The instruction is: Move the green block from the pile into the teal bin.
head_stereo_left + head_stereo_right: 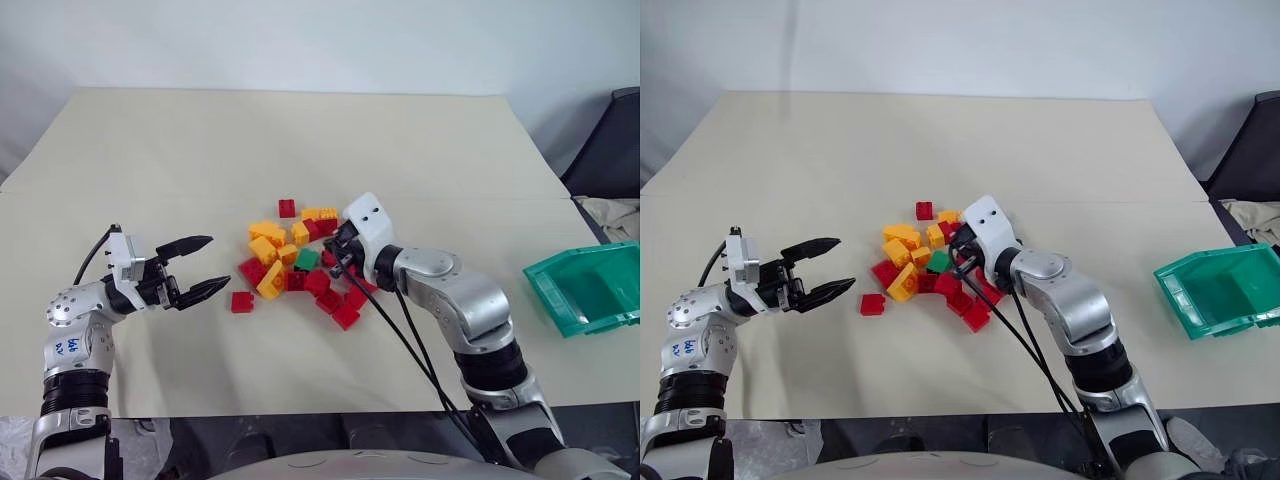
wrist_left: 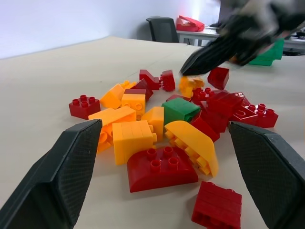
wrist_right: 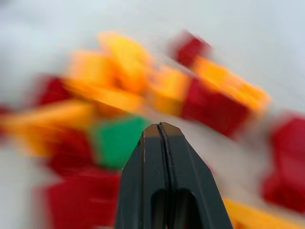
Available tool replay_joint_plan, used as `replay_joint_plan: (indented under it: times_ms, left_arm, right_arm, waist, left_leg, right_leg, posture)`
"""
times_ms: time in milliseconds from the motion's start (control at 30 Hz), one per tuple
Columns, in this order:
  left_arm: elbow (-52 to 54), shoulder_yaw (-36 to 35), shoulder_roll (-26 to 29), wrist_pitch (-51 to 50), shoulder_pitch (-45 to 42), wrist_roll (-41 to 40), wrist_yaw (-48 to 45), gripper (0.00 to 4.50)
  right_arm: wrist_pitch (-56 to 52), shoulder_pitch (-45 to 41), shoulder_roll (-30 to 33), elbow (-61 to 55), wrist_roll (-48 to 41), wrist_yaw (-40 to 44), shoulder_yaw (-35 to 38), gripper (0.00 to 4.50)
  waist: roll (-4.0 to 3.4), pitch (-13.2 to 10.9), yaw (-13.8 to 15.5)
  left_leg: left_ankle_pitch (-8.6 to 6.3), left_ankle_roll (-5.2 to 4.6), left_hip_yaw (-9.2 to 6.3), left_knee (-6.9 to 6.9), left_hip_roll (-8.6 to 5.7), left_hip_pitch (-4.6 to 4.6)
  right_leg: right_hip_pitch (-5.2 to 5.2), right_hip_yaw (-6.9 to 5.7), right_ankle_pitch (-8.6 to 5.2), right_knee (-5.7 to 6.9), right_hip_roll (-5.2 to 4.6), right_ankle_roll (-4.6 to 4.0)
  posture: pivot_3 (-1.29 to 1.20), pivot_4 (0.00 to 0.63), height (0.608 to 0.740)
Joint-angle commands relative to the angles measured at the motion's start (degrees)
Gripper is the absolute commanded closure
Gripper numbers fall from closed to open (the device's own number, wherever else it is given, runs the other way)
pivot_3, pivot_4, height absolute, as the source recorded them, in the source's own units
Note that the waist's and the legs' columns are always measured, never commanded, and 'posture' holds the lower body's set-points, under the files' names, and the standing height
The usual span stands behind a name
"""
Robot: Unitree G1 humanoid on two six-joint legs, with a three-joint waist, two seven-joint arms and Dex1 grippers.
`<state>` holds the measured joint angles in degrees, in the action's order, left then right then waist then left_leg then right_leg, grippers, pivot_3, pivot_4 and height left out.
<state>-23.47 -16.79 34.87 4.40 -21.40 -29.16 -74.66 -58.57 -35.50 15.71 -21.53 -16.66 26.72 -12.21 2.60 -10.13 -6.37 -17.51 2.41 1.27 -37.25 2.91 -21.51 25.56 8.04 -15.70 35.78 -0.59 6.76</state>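
The green block (image 1: 307, 259) sits in the middle of the pile (image 1: 295, 262) on the tabletop (image 1: 200, 150), hemmed in by red and yellow bricks, and your right claw (image 3: 160, 131) is the nearer one: its tips hover just beside the block, on the bin side, clenched on nothing. You'll need to spread them before going in. The left claw (image 1: 200, 268) waits released, well off across the pile. The teal bin (image 1: 590, 290) lies far out on your right.
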Motion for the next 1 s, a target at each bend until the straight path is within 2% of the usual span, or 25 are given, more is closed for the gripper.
replay_joint_plan:
  times_ms: [33,67,167,300,400,567,667,867,1000]
  left_arm:
    - [0.3,-0.2,0.3,0.7,-0.3,-0.7,-0.8,0.0]
    - [0.1,-0.2,0.3,0.7,-0.4,-0.6,-0.8,0.0]
    - [-1.5,0.1,0.2,1.0,-1.8,-0.1,-1.2,0.0]
    - [-3.3,0.8,-0.2,1.5,-3.2,0.3,-1.6,0.0]
    - [-4.3,1.2,-0.3,1.8,-4.1,0.4,-1.8,0.0]
    - [-5.9,1.6,-0.3,2.3,-5.4,0.4,-2.4,0.0]
    - [-6.6,1.7,-0.2,2.6,-6.0,0.4,-2.8,0.0]
    - [-7.0,1.6,0.0,2.7,-6.4,0.5,-3.1,0.0]
    - [-6.2,1.1,0.0,3.0,-5.6,0.3,-2.7,0.0]
  right_arm:
    - [1.1,2.0,5.6,-4.2,-3.1,5.2,3.9,4.49]
    - [1.5,2.3,6.7,-4.4,-3.6,6.0,4.2,4.49]
    - [5.1,5.8,15.4,-6.1,-7.5,14.7,8.8,3.94]
    - [9.2,11.4,23.5,-6.9,-10.7,22.1,13.3,2.7]
    - [11.8,14.8,27.2,-7.1,-11.6,25.2,15.2,1.68]
    - [13.5,16.3,30.0,-6.6,-12.1,25.6,17.8,0.11]
    - [12.9,15.1,29.8,-7.4,-12.6,24.8,17.1,0.05]
    - [5.7,4.4,24.1,-5.5,-12.1,19.1,8.5,0.05]
    - [3.0,-7.3,16.1,2.3,-8.4,16.1,-1.2,0.05]
  waist:
    - [0.01,0.0,0.1]
    - [0.01,0.0,0.3]
    - [0.0,0.0,1.0]
    - [0.01,0.0,1.5]
    - [0.01,0.0,1.4]
    - [0.0,0.0,1.5]
    - [0.0,0.0,1.6]
    - [-0.03,0.0,1.4]
    - [-0.07,-0.1,1.1]
  left_leg:
    - [0.0,0.0,0.0,-0.01,0.0,0.0]
    - [0.0,0.0,0.0,-0.03,-0.02,-0.02]
    - [-0.01,-0.01,0.01,-0.06,-0.1,-0.07]
    - [-0.03,-0.06,0.01,-0.04,-0.09,-0.05]
    - [-0.04,-0.08,0.03,-0.04,-0.06,0.0]
    - [-0.04,-0.08,0.08,-0.11,-0.07,0.02]
    - [-0.04,-0.08,0.08,-0.15,-0.07,0.02]
    - [-0.04,-0.08,0.09,-0.15,-0.05,0.09]
    - [-0.04,-0.08,0.14,-0.17,-0.04,0.08]
  right_leg:
    - [-0.01,0.0,0.0,-0.03,-0.01,0.0]
    - [-0.03,0.0,0.01,-0.15,-0.05,0.01]
    - [-0.05,0.0,0.02,-0.22,-0.1,0.05]
    - [-0.05,0.0,0.01,-0.26,-0.03,0.07]
    - [-0.06,0.03,0.0,-0.22,0.03,0.06]
    - [-0.06,0.1,0.01,-0.16,0.04,0.08]
    - [-0.06,0.1,0.02,-0.14,0.04,0.09]
    - [-0.05,0.12,0.02,-0.02,0.05,0.08]
    - [-0.01,0.12,-0.01,0.03,0.03,0.03]
  posture:
    - [0.0,0.15,0.74]
    - [0.0,0.15,0.74]
    - [0.0,0.15,0.74]
    - [0.0,0.15,0.74]
    - [0.0,0.15,0.74]
    - [0.0,0.15,0.74]
    - [0.0,0.15,0.74]
    - [0.0,0.15,0.74]
    - [0.0,0.15,0.74]
